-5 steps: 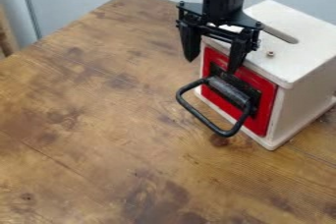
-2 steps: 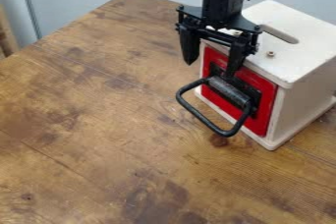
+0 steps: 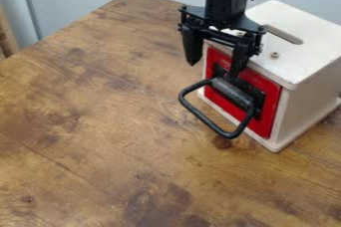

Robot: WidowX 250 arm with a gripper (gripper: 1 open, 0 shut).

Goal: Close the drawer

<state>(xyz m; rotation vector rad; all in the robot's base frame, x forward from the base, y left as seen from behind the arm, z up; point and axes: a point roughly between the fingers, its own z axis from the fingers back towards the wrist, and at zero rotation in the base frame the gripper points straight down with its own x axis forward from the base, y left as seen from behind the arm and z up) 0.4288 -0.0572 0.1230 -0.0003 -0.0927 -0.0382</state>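
I see the gripper (image 3: 214, 54) spread open, fingers hanging over the drawer (image 3: 248, 93) front, right-center of frame. Drawer looks nearly flush w/ the white casing (image 3: 304, 60), prob shut. Risk: a finger snags the wire handle (image 3: 213, 110) and drags it back out.

The drawer (image 3: 261, 94) front is red, with a black wire loop handle (image 3: 213, 110). Its casing (image 3: 309, 64) is cream-white. The gripper (image 3: 217, 52) is black; the table (image 3: 94, 121) is mottled brown wood (darker blotches throughout).
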